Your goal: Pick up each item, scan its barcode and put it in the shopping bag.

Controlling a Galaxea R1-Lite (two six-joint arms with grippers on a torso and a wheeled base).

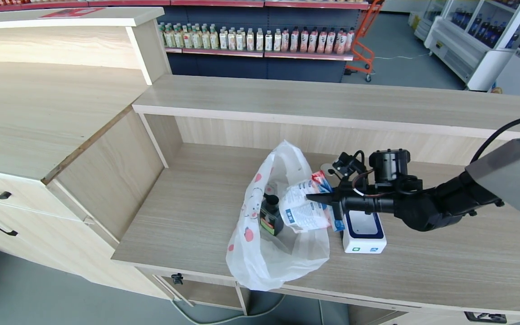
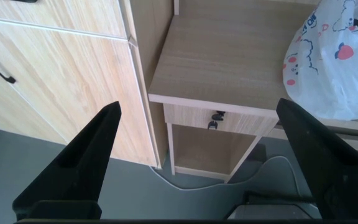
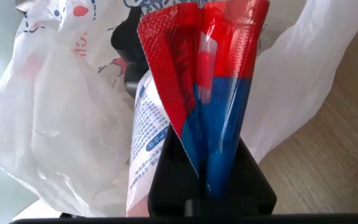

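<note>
White plastic printed with red figures makes up the shopping bag [image 1: 260,257], which sits at the centre of the frame on the wooden surface [image 1: 188,216], its lower bulge hanging past the front edge. Right of centre we see the right hand [image 1: 322,197], clamped tight on the red-and-blue sealed end of a pouch [image 1: 303,207]. The pouch's white printed body hangs at the bag's open mouth, just right of a dark bottle [image 1: 271,216] that stands inside. The white scanner [image 1: 363,232] stands just right of the pouch, under the wrist. The left hand [image 2: 199,109] is spread wide and holds nothing, held well above the surface's height. We judge the drop to be the risky part. The pouch hangs close to the bag's right rim, so a release here could let it catch on the limp film and slide out onto the scanner. The mouth has nothing propping it open and could fold shut under the pouch. Added weight could also pull the overhanging bag off the front edge.
</note>
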